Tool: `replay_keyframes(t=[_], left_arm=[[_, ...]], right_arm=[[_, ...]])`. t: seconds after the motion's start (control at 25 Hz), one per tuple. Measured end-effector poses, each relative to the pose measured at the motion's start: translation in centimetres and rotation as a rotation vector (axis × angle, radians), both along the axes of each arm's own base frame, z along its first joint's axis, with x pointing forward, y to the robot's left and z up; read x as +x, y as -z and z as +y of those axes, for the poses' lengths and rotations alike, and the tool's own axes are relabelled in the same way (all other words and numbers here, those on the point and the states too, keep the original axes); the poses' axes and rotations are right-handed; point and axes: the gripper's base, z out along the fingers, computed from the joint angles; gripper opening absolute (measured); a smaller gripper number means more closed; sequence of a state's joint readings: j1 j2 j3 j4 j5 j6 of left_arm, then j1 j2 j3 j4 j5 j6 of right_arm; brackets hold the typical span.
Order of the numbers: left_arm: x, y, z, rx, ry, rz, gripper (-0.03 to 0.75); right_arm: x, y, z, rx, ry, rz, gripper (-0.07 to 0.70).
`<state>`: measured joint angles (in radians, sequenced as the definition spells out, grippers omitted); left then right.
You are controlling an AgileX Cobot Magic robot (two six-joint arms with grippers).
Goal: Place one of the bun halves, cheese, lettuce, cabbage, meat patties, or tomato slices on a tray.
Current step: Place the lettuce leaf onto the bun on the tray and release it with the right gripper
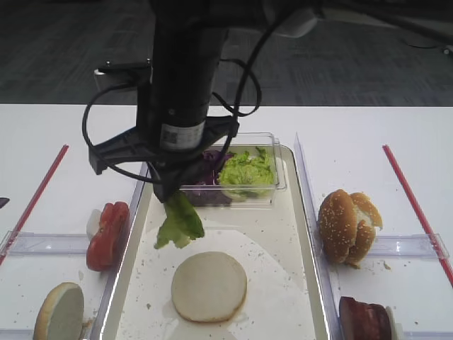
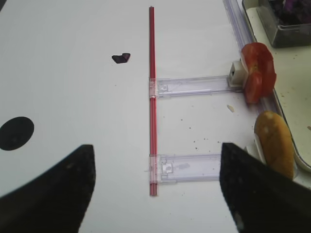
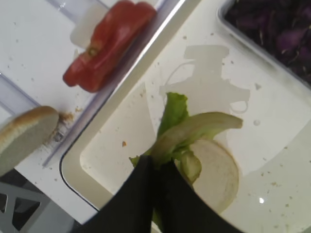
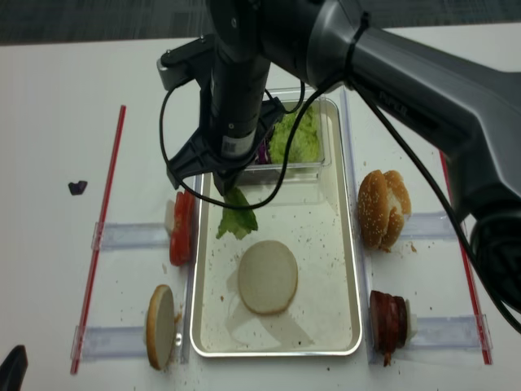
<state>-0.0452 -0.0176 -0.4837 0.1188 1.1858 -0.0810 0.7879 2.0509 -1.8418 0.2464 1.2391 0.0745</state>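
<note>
My right gripper [image 1: 170, 193] is shut on a green lettuce leaf [image 1: 180, 223], which hangs above the left side of the metal tray [image 1: 283, 241]. In the right wrist view the black fingers [image 3: 141, 194] pinch the leaf's stem and the leaf [image 3: 194, 131] droops over a pale bun half [image 3: 221, 174]. That bun half [image 1: 209, 285] lies cut side up in the tray's near middle. My left gripper [image 2: 158, 189] is open over bare white table, left of the tray, with nothing between its fingers.
A clear tub at the tray's far end holds lettuce [image 1: 246, 170] and purple cabbage [image 1: 212, 166]. Tomato slices [image 1: 107, 234] and a bun half [image 1: 62, 312] stand left of the tray. Bun halves [image 1: 347, 225] and meat patties [image 1: 364, 319] stand right. Red strips [image 2: 151, 97] edge the work area.
</note>
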Motion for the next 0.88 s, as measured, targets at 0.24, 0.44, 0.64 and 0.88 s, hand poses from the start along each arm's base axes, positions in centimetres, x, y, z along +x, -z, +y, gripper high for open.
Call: replay_keyframes(t=[0.24,0.44,0.64,0.88], left_arm=[[0.0,0.0,0.0,0.000,0.000,0.000,0.491],[0.0,0.0,0.0,0.000,0.000,0.000,0.491],[0.0,0.0,0.0,0.000,0.000,0.000,0.491],[0.0,0.0,0.0,0.000,0.000,0.000,0.491]], right_arm=[[-1.9,1.6,-1.8,-0.067,-0.009,0.067,0.060],[-2.8,3.3,-2.6,-0.113,-0.017,0.114,0.060],[-3.9,3.6,-1.8,-0.125,-0.052,0.115,0.060],[-4.6,3.7,-1.3,-0.127,-0.082,0.108,0.059]])
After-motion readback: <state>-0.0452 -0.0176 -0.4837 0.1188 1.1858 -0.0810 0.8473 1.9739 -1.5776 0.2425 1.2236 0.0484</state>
